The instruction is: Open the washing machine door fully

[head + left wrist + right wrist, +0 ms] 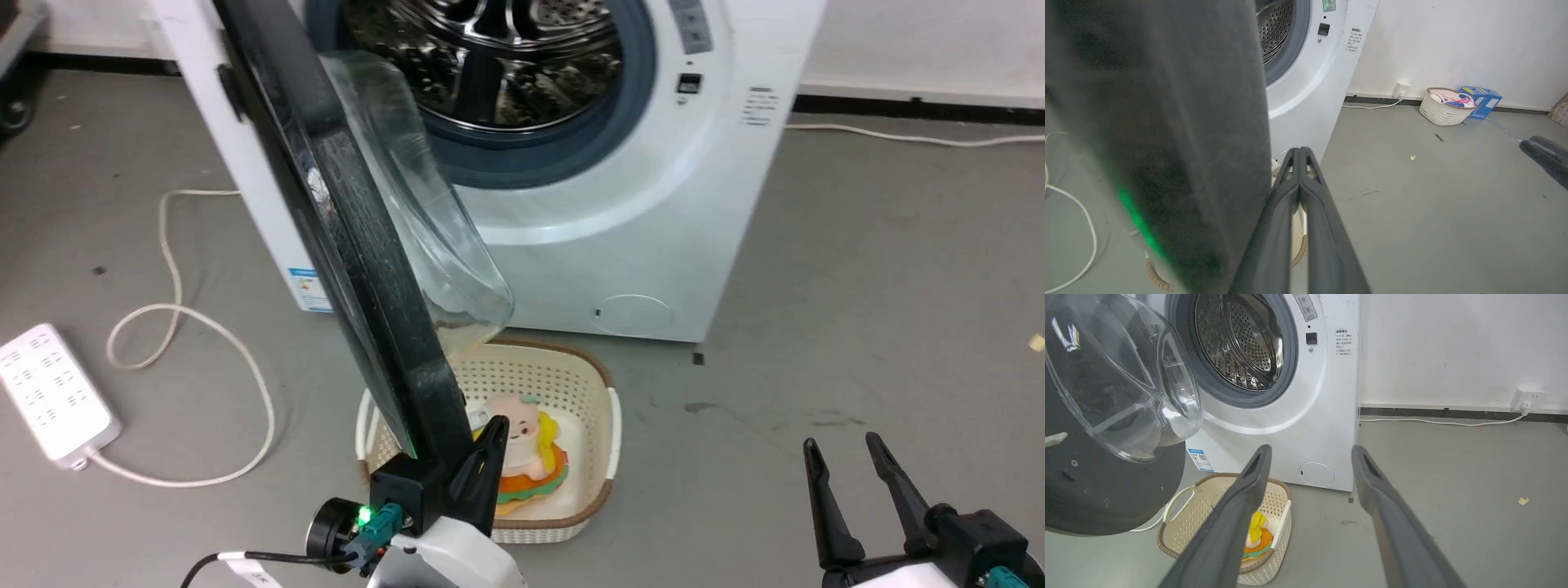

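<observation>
The washing machine door (343,212) stands swung out from the white machine (694,229), its black rim edge-on to the head view and its clear glass bowl (424,204) bulging toward the steel drum (506,57). My left gripper (494,425) is shut with nothing between its fingers, right beside the door's lower edge on the inner side. In the left wrist view the door (1167,122) looms just left of the closed left gripper (1299,152). My right gripper (849,445) hangs open at the lower right, apart from the door (1094,490), with the right gripper's (1310,451) fingers spread wide.
A cream basket (604,441) holding a plush toy (526,453) sits on the floor below the door. A white power strip (49,392) and looped cable (180,327) lie at left. Another basket (1443,110) and a blue box (1482,100) stand by the far wall.
</observation>
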